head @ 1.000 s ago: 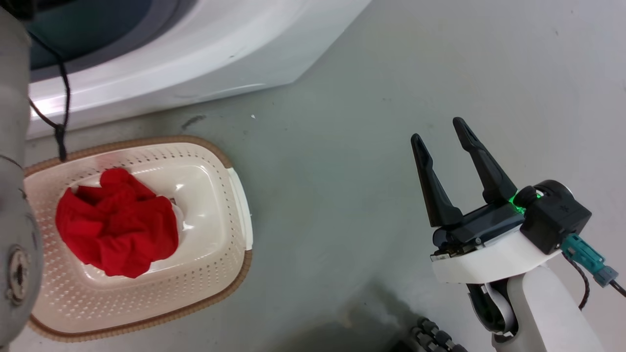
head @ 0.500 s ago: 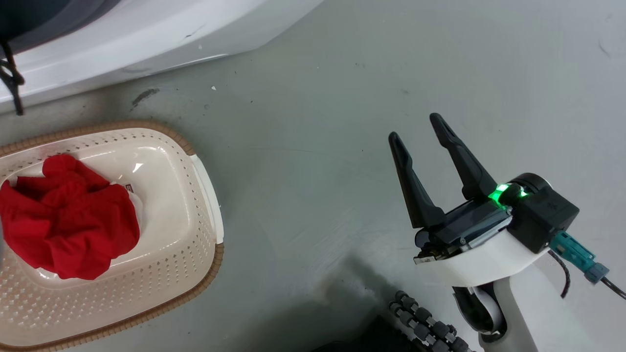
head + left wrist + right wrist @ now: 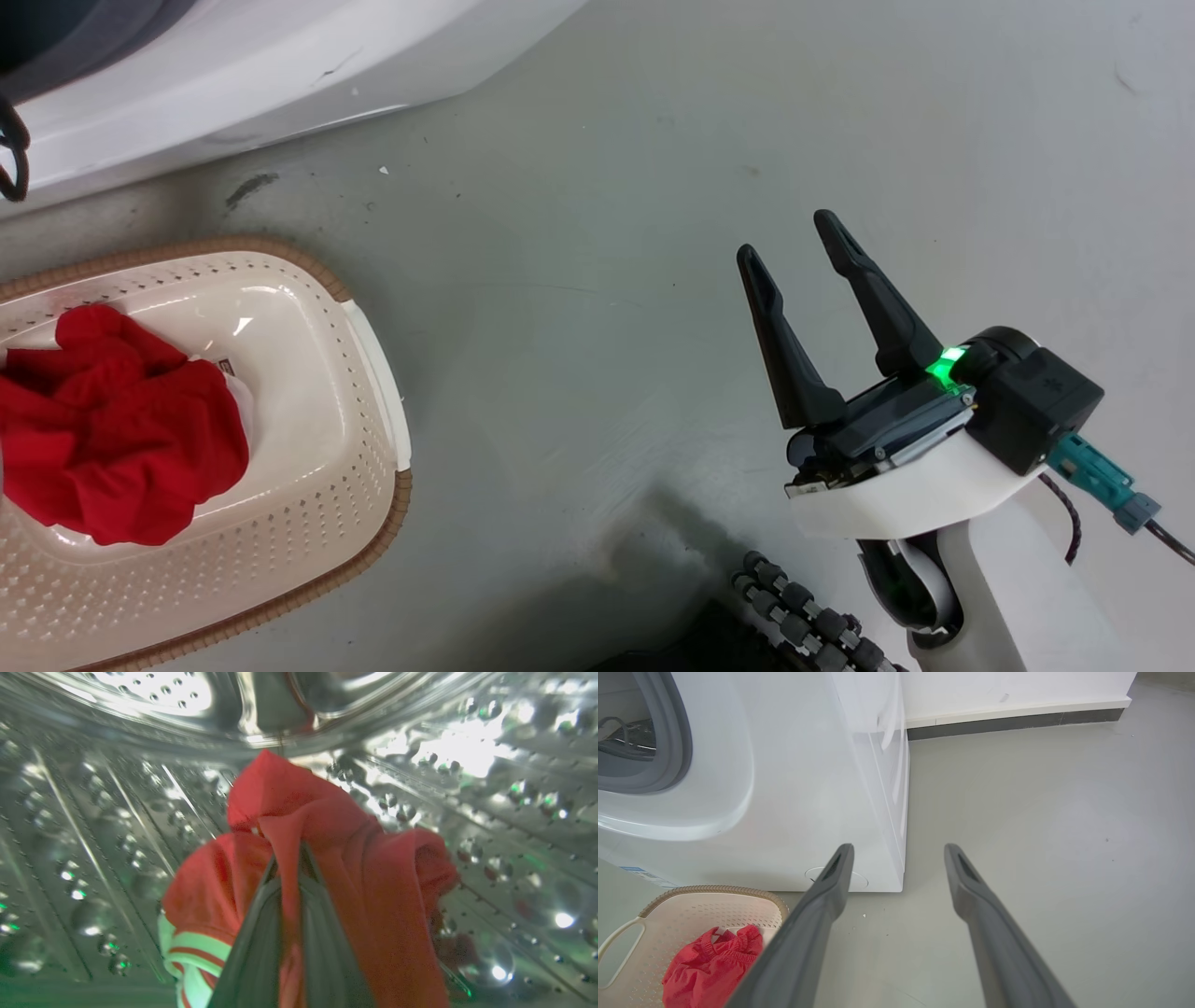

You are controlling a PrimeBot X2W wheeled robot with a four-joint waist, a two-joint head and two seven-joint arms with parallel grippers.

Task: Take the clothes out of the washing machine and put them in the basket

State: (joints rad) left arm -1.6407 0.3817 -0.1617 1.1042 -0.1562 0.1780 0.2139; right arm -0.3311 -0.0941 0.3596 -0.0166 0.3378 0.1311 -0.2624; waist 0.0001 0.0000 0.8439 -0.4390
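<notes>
**Head view.** Your right gripper stood at 4 o'clock of the frame. Its two dark fingers were spread wide with nothing between them, above the grey floor. The basket lay on the floor at 9 o'clock, well apart from that gripper. A crumpled red garment sat inside it, toward its 9 o'clock side. The washing machine occupied the 11 o'clock corner, near the basket's far rim.

**Left wrist view.** Your left gripper was inside the perforated steel drum. Its fingers were drawn almost together, pinching a fold of the striped red garment. That garment lay bunched against the drum wall, and its white stripes showed at 7 o'clock of the frame.

**Right wrist view.** The machine's grey rubber ring appeared at 10 o'clock. The basket, holding the red garment, appeared at 7 o'clock. Your right fingers were again seen wide apart and holding nothing.
</notes>
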